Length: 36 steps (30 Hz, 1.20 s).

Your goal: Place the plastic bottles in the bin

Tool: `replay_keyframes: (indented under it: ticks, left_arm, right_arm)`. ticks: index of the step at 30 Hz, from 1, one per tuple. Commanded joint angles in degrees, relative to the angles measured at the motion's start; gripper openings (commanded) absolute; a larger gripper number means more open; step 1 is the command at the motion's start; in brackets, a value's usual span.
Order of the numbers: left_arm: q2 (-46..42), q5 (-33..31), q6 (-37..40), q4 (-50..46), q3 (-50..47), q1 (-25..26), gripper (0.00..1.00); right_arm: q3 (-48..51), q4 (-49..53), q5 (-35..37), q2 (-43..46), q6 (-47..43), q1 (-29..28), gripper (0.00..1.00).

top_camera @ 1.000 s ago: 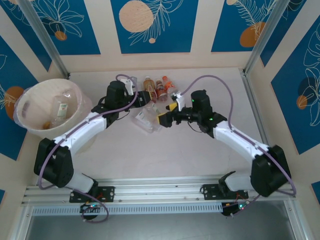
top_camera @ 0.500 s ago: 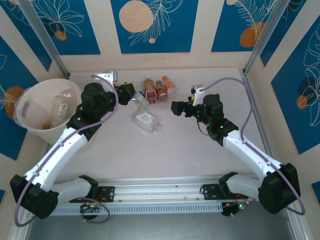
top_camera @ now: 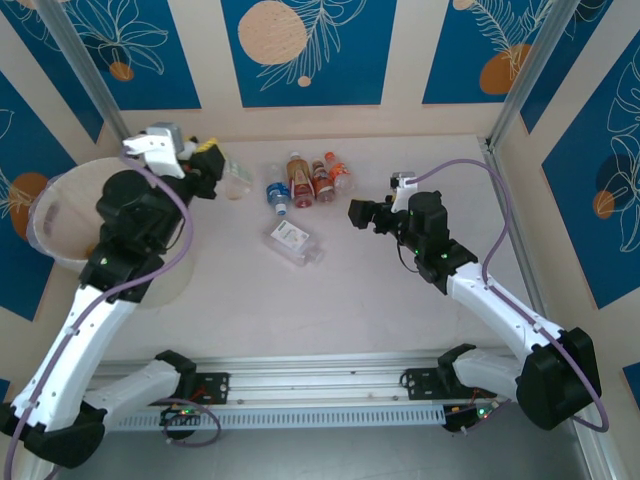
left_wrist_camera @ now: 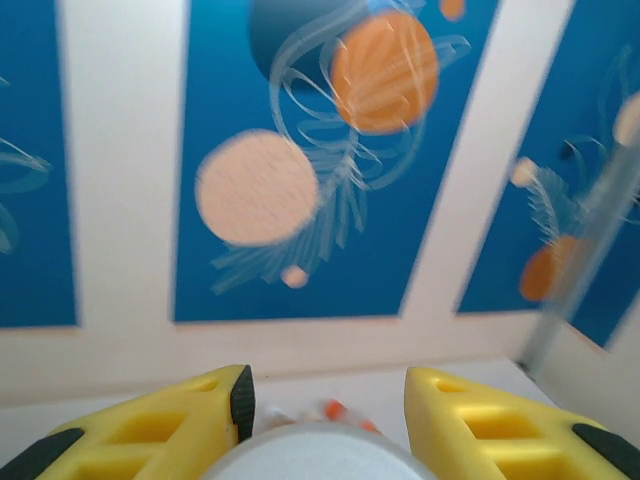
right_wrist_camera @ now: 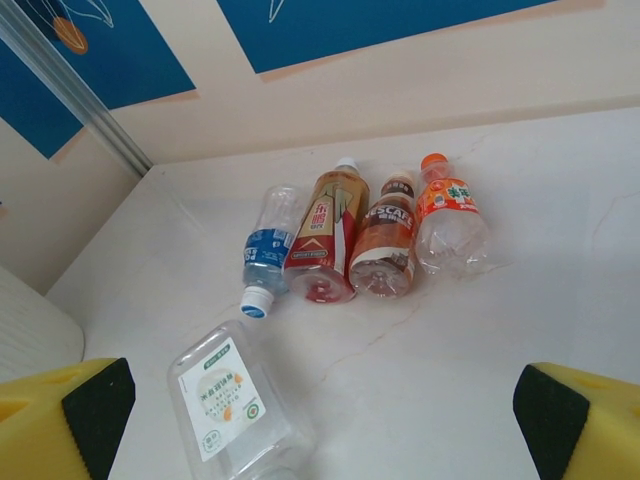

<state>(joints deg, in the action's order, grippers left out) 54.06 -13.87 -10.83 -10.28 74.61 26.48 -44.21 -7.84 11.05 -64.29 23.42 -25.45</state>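
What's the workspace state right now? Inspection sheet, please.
Surface: pale tabletop, bare around the bottles.
Job's things: four bottles lying in a row near the back wall; square bottle lying nearer the arms; bin at the left edge.
Clutter: nothing seen.
Grippers: left gripper shut on a clear bottle, just right of the bin; right gripper open, empty, right of the row.
Cables: purple cables looped along both arms, off the bottles.
Surroundings: blue-and-cream walls, metal frame posts.
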Motion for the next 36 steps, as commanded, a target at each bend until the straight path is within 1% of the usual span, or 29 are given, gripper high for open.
replay_keyframes:
  ticks: [1,5,8,9,10,11,13,14,15,21,24,25,27,29,30,32,33,34,36]
  left_arm:
    - [-0.8,-15.0,8.2,-2.8,3.4,-0.4,0.00]
    - [1.0,-27.9,15.0,-2.7,6.0,-0.4,0.00]
    - [4.2,-38.9,22.8,-0.5,8.1,-0.8,0.00]
    - [5.6,-42.9,25.3,0.2,8.8,-1.7,0.00]
    - [7.1,-45.1,26.1,-0.4,9.9,-3.3,0.00]
    - [8.2,-45.7,24.8,-3.0,11.3,-5.6,0.00]
    - [11.1,-43.1,17.5,-13.8,15.6,-11.5,0.00]
    - [12.3,-41.9,14.9,-17.7,17.4,-13.5,0.00]
    - [13.6,-42.0,13.7,-19.8,18.5,-15.1,0.00]
    - [17.7,-48.6,18.2,-16.9,16.9,-20.3,0.00]
    - [17.5,-47.8,19.3,-13.2,12.4,-25.5,0.01]
    - [17.3,-47.2,19.4,-11.6,10.2,-27.2,0.04]
    - [17.4,-46.0,17.9,-9.8,6.9,-30.4,0.22]
    - [17.9,-41.1,14.2,-11.4,5.1,-33.7,0.29]
    - [18.4,-37.4,11.8,-13.2,5.0,-35.2,0.38]
    - [19.1,-32.1,9.5,-16.3,5.8,-36.3,0.77]
    - [19.2,-29.1,8.2,-18.0,6.9,-36.2,0.90]
    - [18.8,-25.6,6.8,-19.7,8.1,-36.3,0.94]
    - [16.9,-19.3,4.3,-20.6,9.3,-36.2,0.97]
  right_arm:
    - [0.8,-3.7,0.6,1.6,0.7,0.3,0.99]
    - [0.8,-3.9,1.0,1.4,0.1,0.3,0.99]
    - [0.6,-3.9,1.3,1.2,0.2,0.3,0.99]
    - [0.6,-4.0,1.1,1.2,0.4,0.3,0.99]
    - [0.5,-4.0,1.0,1.2,0.5,0.3,0.99]
    - [0.5,-4.1,0.8,1.2,0.5,0.3,0.99]
    - [0.5,-3.9,0.8,1.2,0.5,0.3,0.99]
    - [0.5,-3.8,0.9,1.2,0.5,0.3,0.99]
    - [0.5,-3.7,1.0,1.2,0.5,0.3,0.99]
    - [0.2,-3.4,0.6,1.2,0.7,0.3,0.99]
    - [0.1,-3.2,0.7,1.2,0.2,0.2,0.99]
    - [0.0,-3.2,0.8,1.1,0.1,0.3,0.99]
    - [-0.1,-3.3,0.8,1.1,0.0,0.3,0.99]
    - [-0.1,-3.3,0.6,1.1,0.0,0.3,0.99]
    - [0.1,-3.4,0.6,1.1,0.1,0.3,0.99]
    - [0.4,-3.3,0.6,1.2,0.3,0.3,0.99]
    - [0.5,-3.3,0.7,1.3,0.4,0.3,0.99]
    - [0.7,-3.3,0.7,1.4,0.4,0.3,0.99]
    - [0.9,-3.3,0.9,1.5,0.5,0.3,0.99]
